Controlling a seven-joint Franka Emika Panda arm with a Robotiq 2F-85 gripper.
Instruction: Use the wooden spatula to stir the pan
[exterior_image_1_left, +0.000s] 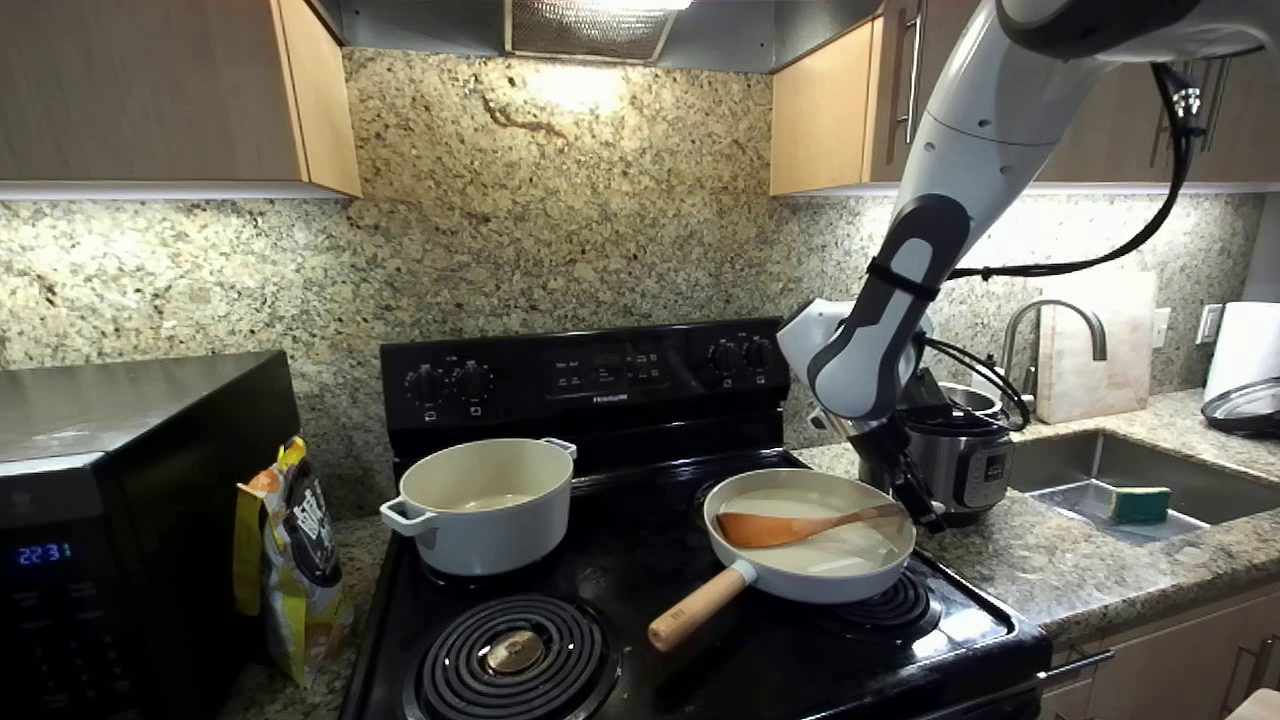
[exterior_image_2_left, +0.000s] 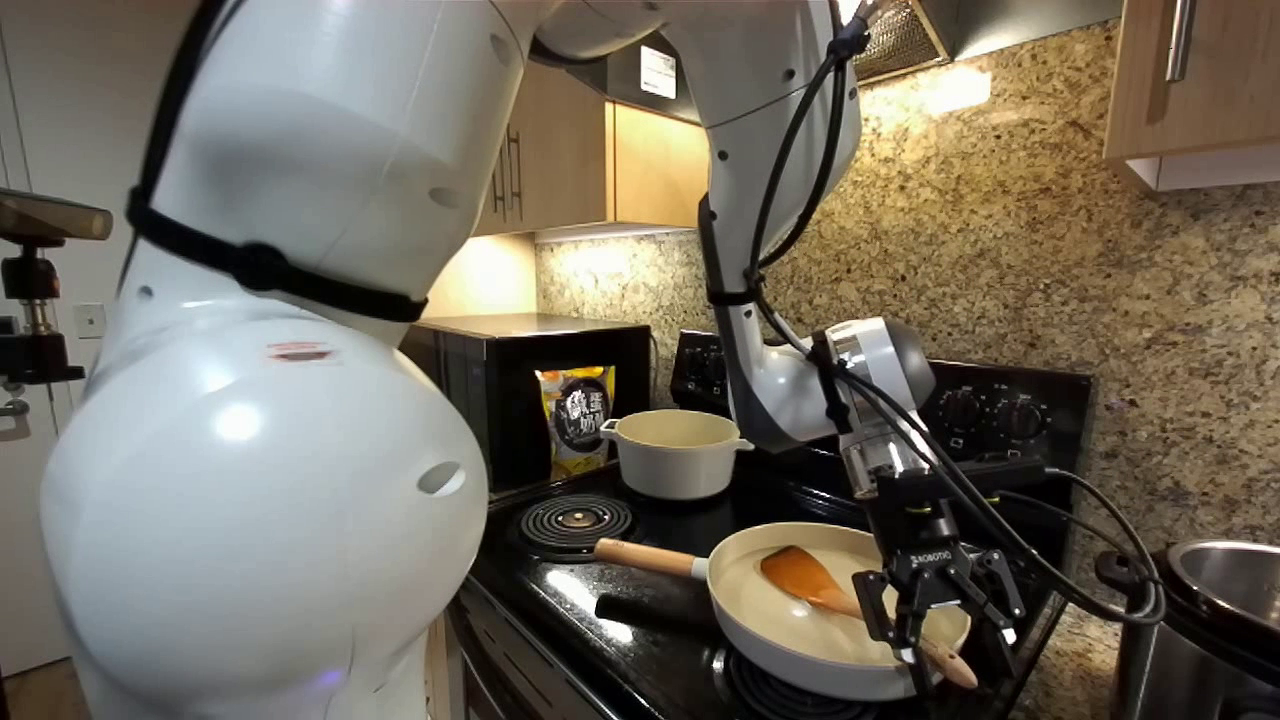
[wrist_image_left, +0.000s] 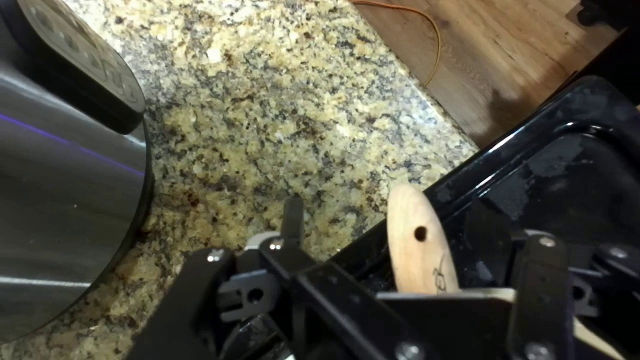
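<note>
"Down in the pan (exterior_image_1_left: 820, 588), that's where the wooden spatula (exterior_image_1_left: 768, 530) has its blade, yeah?"

"Yep, both exterior views show it. Its handle runs up over the rim, and the pale end with the hole pokes out past the edge."

"Cool, and what's the hand (exterior_image_2_left: 957, 652) up to?"

"It's right at that end. Fingers (wrist_image_left: 293, 220) are spread wide with the wood between them, and in the wrist view you get space on both sides, so I'd call it straddling rather than gripping."

"What's around the pan?"

"It sits over a coil burner (exterior_image_1_left: 910, 600) on the black stove (exterior_image_1_left: 640, 560). Its chunky wooden handle (exterior_image_1_left: 705, 605) sticks out toward another coil burner (exterior_image_1_left: 512, 650). A deep white pot (exterior_image_1_left: 500, 540) sits near it, same stove. Just beside the stove, a steel cooker (exterior_image_1_left: 940, 465) stands on the granite tabletop (exterior_image_1_left: 1060, 560)."

"Anything farther out?"

"In an exterior view, beyond the cooker, there's a green and yellow sponge (exterior_image_1_left: 1140, 505) at the sink (exterior_image_1_left: 1170, 465). Way over past the pot, a yellow bag (exterior_image_1_left: 305, 560) stands beside the microwave (exterior_image_1_left: 170, 560)."
</note>
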